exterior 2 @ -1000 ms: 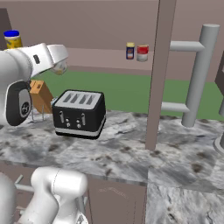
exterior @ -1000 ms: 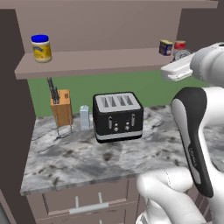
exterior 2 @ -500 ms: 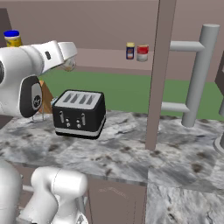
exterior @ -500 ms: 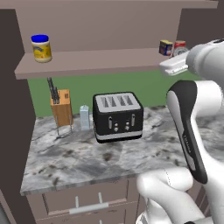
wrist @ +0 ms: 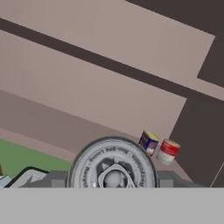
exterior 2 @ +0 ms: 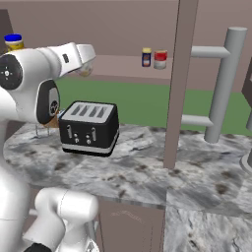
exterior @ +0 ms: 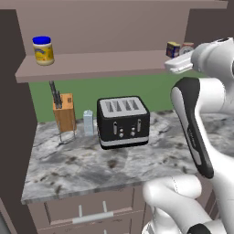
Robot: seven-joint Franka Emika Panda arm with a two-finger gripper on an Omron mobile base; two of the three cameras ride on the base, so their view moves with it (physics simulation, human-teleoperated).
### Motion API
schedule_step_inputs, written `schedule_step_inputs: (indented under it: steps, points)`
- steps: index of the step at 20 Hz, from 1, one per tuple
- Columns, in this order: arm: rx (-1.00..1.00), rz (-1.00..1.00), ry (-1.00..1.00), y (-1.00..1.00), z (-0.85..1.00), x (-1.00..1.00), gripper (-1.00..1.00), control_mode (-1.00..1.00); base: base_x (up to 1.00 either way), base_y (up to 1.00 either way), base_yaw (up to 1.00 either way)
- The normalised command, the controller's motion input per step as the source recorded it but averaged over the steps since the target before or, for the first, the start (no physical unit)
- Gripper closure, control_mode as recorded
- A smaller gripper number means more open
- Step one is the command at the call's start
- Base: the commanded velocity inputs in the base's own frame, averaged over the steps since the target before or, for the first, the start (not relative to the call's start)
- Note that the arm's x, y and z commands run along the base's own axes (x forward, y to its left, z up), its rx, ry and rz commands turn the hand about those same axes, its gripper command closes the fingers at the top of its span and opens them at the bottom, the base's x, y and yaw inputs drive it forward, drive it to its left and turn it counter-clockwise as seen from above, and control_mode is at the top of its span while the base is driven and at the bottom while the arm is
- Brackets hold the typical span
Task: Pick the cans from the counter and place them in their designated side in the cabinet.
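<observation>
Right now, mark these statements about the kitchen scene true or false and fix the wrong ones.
1. The gripper is closed on a short round can, seen end-on in the hand view. True.
2. The dark-blue can is lying on the counter. False: it stands on the cabinet shelf, beside the red-and-white can.
3. The yellow jar with the blue lid stands at the left end of the shelf. True.
4. The toaster sits on the shelf. False: it is on the counter, right of the knife block.
5. The blue can and the red-and-white can stand at opposite ends of the shelf. False: they are side by side at the right end.
</observation>
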Motion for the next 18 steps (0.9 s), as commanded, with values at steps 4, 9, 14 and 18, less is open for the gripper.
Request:
schedule_step_inputs:
  steps: [4, 9, 14, 18]
  points:
    - [0.0, 0.0, 0.0, -0.11, 0.0, 0.29, 1.0, -1.0, 0.0, 0.0, 0.0]
    - [0.0, 0.0, 0.0, -0.14, 0.0, 0.27, 1.0, -1.0, 0.0, 0.0, 0.0]
    - [0.0, 0.0, 0.0, -0.16, -0.03, 0.23, 1.0, -1.0, 0.0, 0.0, 0.0]
    - [0.01, 0.0, 0.0, -0.06, -0.07, 0.21, 1.0, -1.0, 0.0, 0.0, 0.0]
